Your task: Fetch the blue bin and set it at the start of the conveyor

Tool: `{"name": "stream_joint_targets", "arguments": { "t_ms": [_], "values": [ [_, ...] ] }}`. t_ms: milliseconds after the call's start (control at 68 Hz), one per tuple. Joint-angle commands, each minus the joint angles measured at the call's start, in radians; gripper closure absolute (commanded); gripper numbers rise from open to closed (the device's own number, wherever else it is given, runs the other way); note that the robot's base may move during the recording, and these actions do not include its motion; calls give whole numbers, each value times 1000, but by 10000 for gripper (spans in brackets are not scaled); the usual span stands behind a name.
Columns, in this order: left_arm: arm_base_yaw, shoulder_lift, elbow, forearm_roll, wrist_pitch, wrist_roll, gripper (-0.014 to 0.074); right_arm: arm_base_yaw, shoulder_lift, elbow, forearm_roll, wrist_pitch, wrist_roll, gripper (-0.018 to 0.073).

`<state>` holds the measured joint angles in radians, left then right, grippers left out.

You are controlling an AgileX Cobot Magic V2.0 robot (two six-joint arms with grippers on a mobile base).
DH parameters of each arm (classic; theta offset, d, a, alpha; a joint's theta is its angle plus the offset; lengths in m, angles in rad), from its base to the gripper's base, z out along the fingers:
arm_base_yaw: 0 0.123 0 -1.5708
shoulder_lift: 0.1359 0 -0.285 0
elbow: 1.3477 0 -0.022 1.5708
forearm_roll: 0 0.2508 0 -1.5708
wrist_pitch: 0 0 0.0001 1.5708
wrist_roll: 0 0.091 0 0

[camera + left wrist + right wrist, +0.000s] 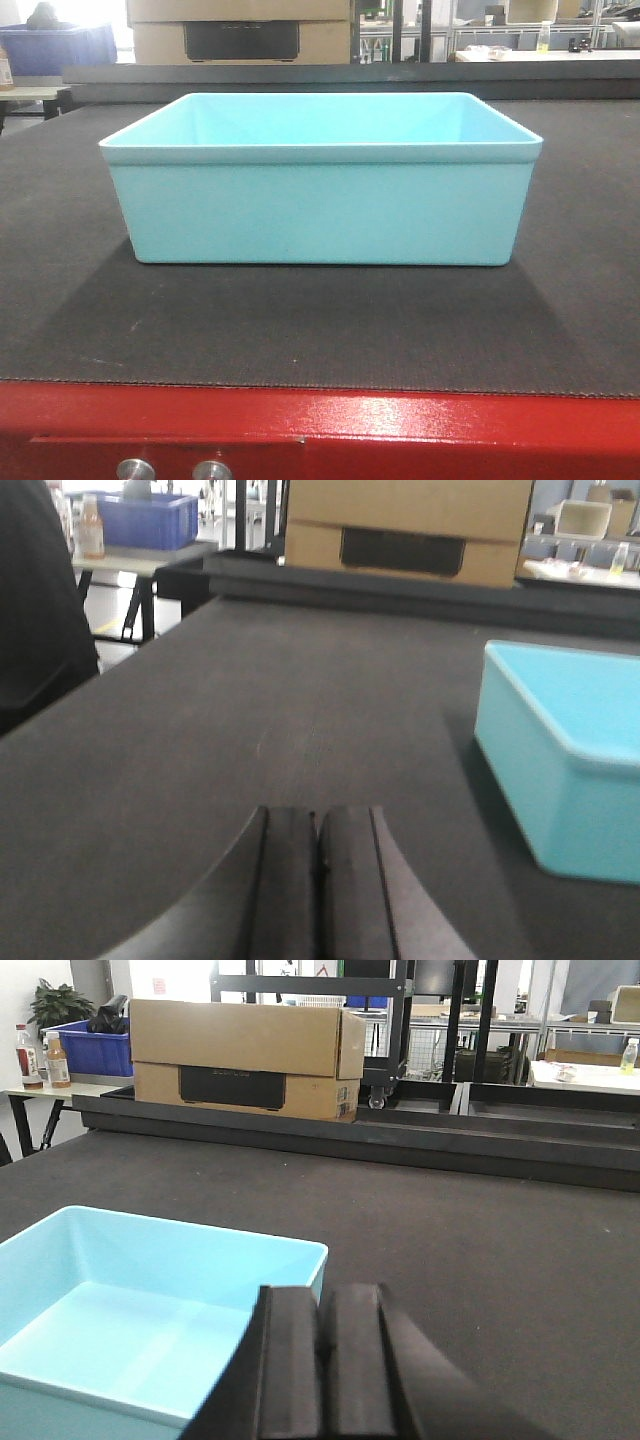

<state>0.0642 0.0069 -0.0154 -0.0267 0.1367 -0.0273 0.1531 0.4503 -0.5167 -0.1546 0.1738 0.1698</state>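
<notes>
One light turquoise bin (322, 180) sits flat and upright on the dark grey conveyor belt (80, 300), just behind the red frame (400, 430) at 6 o'clock in the front view. The bin is empty, and neither claw touches it.

At the left, the left claw (318, 880) has its two black pads pressed together with nothing between them. It is low over the belt, and the bin lies just beside it at about 2 o'clock. At the right, the right claw (320, 1360) is likewise closed on nothing, short of the bin and off to its right, with the bin stretching away toward 9 o'clock.

Judging from this, the bin already rests at the start of the belt, so the placing looks done. The good move now would be to lift both claws straight away without nudging the rim, leaving the bin square to the frame.

Counted: one turquoise bin, two silver buttons (136, 469) on the red frame, one cardboard box (245, 1055) at 12 o'clock, one dark blue crate (92, 1048) at 10 o'clock.
</notes>
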Motion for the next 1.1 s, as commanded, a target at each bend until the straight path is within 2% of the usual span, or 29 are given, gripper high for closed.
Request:
{"name": "stream_joint_targets", "arguments": {
  "t_ms": [0, 1088],
  "values": [
    [2, -7, 15, -8, -63, 6, 707, -5, -7, 2, -8, -29, -3, 721],
    [2, -7, 15, -8, -78, 6, 707, -7, -7, 5, -8, -33, -3, 721]
  ]
}}
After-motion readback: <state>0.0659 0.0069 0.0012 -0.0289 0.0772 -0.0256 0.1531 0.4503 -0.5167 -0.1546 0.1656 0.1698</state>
